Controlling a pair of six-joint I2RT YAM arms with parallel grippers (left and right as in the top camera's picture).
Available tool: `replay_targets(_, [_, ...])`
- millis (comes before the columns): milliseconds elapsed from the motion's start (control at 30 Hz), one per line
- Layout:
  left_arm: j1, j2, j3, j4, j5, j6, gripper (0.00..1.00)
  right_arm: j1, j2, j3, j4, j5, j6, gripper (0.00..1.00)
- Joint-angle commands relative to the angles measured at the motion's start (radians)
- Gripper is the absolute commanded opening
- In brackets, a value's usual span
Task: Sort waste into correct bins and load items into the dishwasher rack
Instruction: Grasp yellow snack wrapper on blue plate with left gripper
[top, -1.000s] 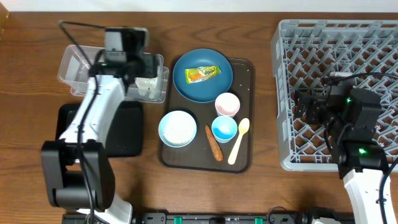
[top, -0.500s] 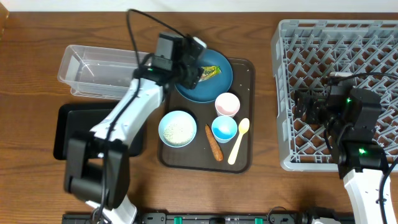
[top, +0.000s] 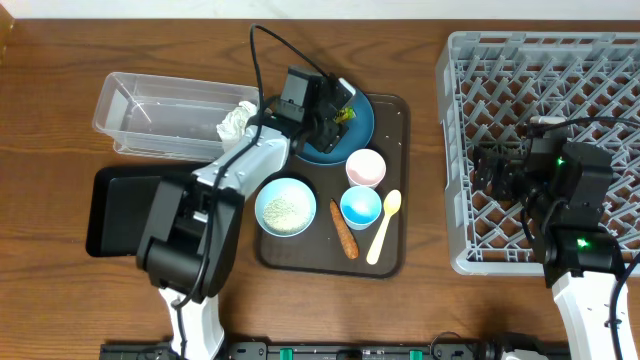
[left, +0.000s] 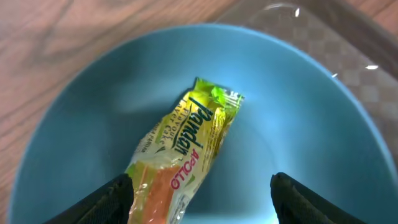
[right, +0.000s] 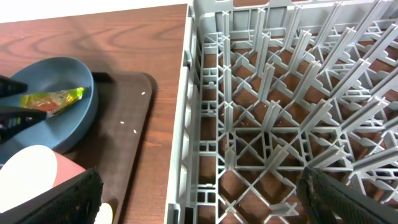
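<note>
Showing crumpled white tissue (top: 236, 122) lying at the right end of the clear tub (top: 150, 120). Hovering low over the dark blue plate (left: 298, 124) with the left gripper (left: 202, 193), spreading its jaws wide to either side of the yellow-green wrapper (left: 186, 149), gripping nothing. Hanging above the grey rack (right: 261, 93) near its left wall with the right gripper (right: 202, 196), jaws gaping wide, empty.
</note>
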Motion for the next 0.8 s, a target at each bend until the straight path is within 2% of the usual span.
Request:
replay_targets(0, [0.0, 0.037, 0.003, 0.02, 0.003, 0.016, 0.73, 0.021, -0.002, 0.021, -0.002, -0.008, 0.012, 0.99])
replay_targets(400, [0.0, 0.103, 0.003, 0.071, 0.002, 0.016, 0.72, 0.021, -0.002, 0.021, -0.004, -0.008, 0.012, 0.99])
replay_targets(533, [-0.001, 0.103, 0.003, 0.101, 0.003, 0.016, 0.62, 0.021, -0.002, 0.021, -0.004, -0.008, 0.013, 0.99])
replay_targets(767, [-0.002, 0.13, 0.003, 0.117, 0.002, 0.015, 0.62, 0.021, -0.002, 0.021, -0.008, -0.008, 0.013, 0.99])
